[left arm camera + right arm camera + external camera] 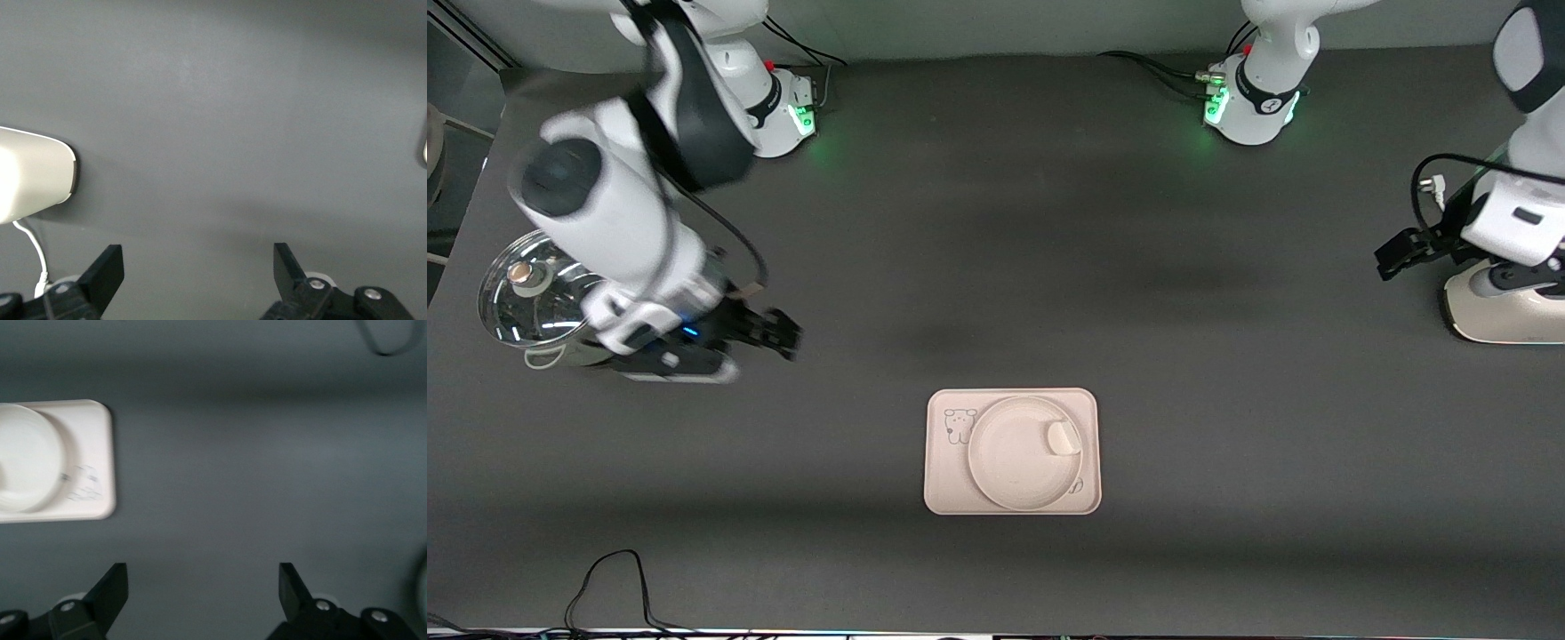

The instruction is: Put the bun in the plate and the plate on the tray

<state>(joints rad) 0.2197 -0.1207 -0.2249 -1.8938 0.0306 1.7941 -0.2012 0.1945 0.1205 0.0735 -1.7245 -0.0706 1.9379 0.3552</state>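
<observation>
The pink-cream tray [948, 484] lies on the dark table near the front camera. The round cream plate [1009, 462] sits on the tray. The small off-white bun [1064, 437] lies in the plate near its rim. The right wrist view shows the tray [93, 453] and part of the plate [27, 467]. My right gripper [783, 333] is open and empty over bare table toward the right arm's end, apart from the tray. My left gripper [1392, 253] is open and empty at the left arm's end of the table.
A steel pot with a glass lid [534, 298] stands at the right arm's end, partly under the right arm. A cream-coloured appliance [1507, 311] stands at the left arm's end and shows in the left wrist view [33, 173]. A black cable [614, 578] lies near the front edge.
</observation>
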